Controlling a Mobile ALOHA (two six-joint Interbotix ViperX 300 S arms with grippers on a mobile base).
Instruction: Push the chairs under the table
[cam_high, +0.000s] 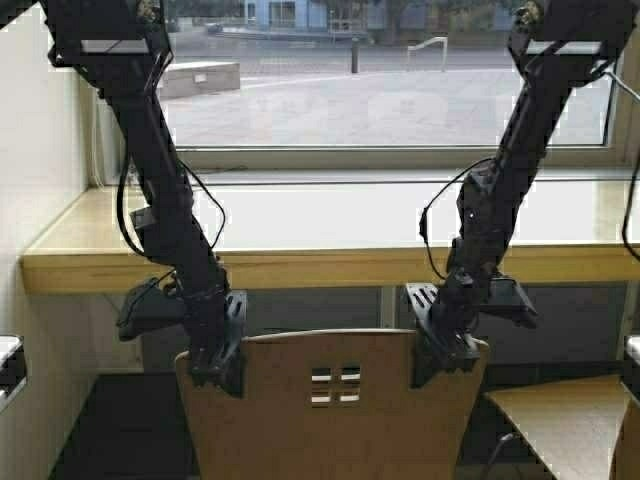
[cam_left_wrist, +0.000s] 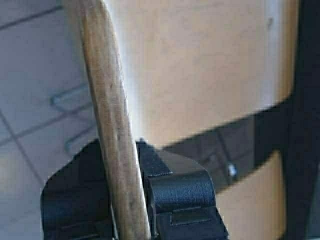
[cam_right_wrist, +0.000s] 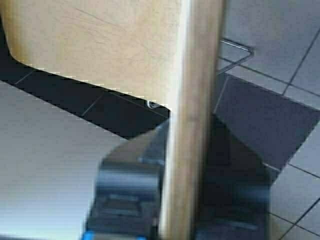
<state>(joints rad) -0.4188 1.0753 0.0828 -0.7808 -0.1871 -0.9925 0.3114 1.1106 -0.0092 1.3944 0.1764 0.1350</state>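
A light tan plywood chair with a four-square cutout stands in front of me, its backrest facing the long pale-wood table under the window. My left gripper is shut on the backrest's left top corner. My right gripper is shut on its right top corner. In the left wrist view the backrest's thin edge runs between the black fingers. The right wrist view shows the same edge clamped between its fingers. A second chair's seat shows at the lower right.
A white wall closes the left side beside the table end. A window rises behind the table. Dark floor lies under the table, and grey floor tiles lie beneath the chair.
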